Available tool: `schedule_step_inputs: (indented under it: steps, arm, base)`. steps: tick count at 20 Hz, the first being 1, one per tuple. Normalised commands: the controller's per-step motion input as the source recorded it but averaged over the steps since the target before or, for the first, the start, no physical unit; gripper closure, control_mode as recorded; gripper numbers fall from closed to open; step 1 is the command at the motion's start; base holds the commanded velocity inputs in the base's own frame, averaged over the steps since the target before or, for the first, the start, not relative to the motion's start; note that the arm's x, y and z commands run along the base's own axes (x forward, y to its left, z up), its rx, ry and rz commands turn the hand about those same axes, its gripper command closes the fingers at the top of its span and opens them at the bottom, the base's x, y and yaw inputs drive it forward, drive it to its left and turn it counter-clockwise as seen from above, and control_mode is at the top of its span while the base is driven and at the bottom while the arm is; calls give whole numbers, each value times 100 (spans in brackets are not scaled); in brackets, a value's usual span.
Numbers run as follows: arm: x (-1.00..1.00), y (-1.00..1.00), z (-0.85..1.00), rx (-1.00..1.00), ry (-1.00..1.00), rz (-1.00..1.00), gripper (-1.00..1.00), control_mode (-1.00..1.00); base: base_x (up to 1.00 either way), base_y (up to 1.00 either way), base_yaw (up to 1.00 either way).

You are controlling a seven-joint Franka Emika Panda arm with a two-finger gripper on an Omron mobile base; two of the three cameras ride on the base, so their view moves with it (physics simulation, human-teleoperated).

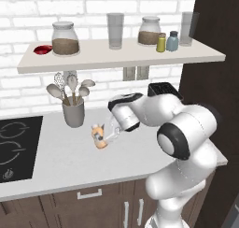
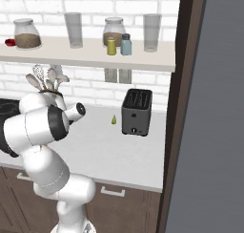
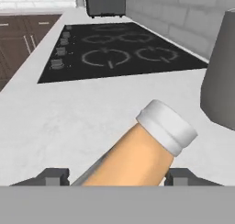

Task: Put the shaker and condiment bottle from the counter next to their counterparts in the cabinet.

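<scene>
A simulated kitchen is shown, with a white robot arm reaching low over a pale desk (image 1: 70, 161) set above dark wood drawers. At the end of the arm, the gripper (image 1: 106, 139) is seen just above the desk surface, with the small orange condiment bottle (image 1: 98, 136) between its fingers. In the hand view, the condiment bottle lies tilted, its pale cap pointing away toward the black cooktop (image 3: 114, 51), and a dark fingertip (image 3: 54, 176) sits close on each side of the orange body. The gripper appears clamped on the bottle, though actual contact at the pads is cut off at the picture's lower edge. A grey utensil holder (image 1: 73, 112) with whisk and spoons stands just beside the bottle.

On the open wall shelf (image 1: 121, 59) above, the olive-yellow shaker (image 1: 161, 42) already stands touching or just beside the blue-grey shaker (image 1: 172, 41), so that half of the task is judged complete. The red bottle (image 1: 43, 49) lies at the far left end of the shelf, beside a glass jar (image 1: 65, 38) with brown contents.

The step in hand is judged to be the pick-up of the condiment bottle. Next, a lift clear of the utensil holder is called for, then a carry up and left to the shelf, with the bottle set down next to the red one.
</scene>
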Motion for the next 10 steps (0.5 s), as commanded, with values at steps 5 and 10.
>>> schedule_step_inputs:
  steps: [5,10]
  arm:
    - [-24,-12,56,-3,-38,-2,100,-100]
    - [-29,-37,65,0,-29,-1,100,-100]
  base:
    - [0,0,0]
    - [0,0,0]
